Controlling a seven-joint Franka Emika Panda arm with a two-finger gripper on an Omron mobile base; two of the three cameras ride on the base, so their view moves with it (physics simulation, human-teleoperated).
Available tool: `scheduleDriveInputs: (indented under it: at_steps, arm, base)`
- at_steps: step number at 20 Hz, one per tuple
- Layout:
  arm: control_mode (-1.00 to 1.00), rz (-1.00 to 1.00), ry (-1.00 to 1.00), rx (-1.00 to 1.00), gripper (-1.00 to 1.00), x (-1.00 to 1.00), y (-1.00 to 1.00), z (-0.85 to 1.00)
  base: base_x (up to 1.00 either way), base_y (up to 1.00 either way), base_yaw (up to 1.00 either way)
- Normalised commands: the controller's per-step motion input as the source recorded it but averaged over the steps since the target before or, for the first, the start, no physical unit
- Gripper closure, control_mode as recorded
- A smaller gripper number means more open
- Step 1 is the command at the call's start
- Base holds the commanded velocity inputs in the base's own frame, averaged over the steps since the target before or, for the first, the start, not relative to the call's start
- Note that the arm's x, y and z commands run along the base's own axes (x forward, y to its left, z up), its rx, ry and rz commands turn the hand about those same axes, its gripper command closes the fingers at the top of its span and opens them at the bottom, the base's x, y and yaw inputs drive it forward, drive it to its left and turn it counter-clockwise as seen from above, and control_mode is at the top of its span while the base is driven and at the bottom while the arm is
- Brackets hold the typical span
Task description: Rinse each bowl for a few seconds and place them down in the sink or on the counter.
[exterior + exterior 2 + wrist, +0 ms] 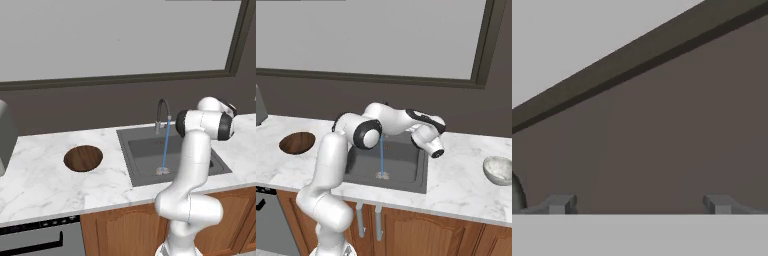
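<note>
The dark brown bowl point(83, 158) point(297, 142) sits upright on the white marble counter point(40, 175), left of the sink. The pale grey-white bowl point(498, 169) rests on the counter right of the sink. The dark grey sink point(145, 150) point(363, 162) holds no bowl, and a thin blue stream of water point(165, 145) point(382, 157) falls from the arched faucet point(162, 111) onto the basin floor. My white hand point(428, 136) hovers above the sink's right rim. In the hand view my gripper point(639, 205) is open with nothing between its fingertips point(559, 204), facing the dark back wall.
A dark wall and a wide window frame point(125, 80) run behind the counter. A grey appliance point(5, 135) stands at the far left of the counter. Brown cabinet doors point(421, 232) and a dark dishwasher front point(35, 237) lie below.
</note>
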Motion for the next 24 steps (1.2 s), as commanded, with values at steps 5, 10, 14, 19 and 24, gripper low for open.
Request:
scheduleDriveInputs:
  at_steps: [5,10,14,19,24]
  arm:
    - [-1.0,-0.08,0.0,0.01,-1.0,-0.82,-0.13,0.65]
    - [-1.0,-0.01,-0.13,-0.08,-1.0,-0.77,0.25,0.8]
    - [-1.0,0.08,-0.11,-0.24,-1.0,-0.71,0.26,0.8]
    - [-1.0,-0.03,0.2,-0.19,-1.0,-0.52,-0.02,0.1]
    - [-1.0,-0.08,0.35,-0.18,-1.0,-0.31,-0.01,-0.05]
  base:
    - [0.0,0.0,0.0]
    - [0.0,0.0,0.0]
    - [0.0,0.0,0.0]
    - [0.0,0.0,0.0]
    - [0.0,0.0,0.0]
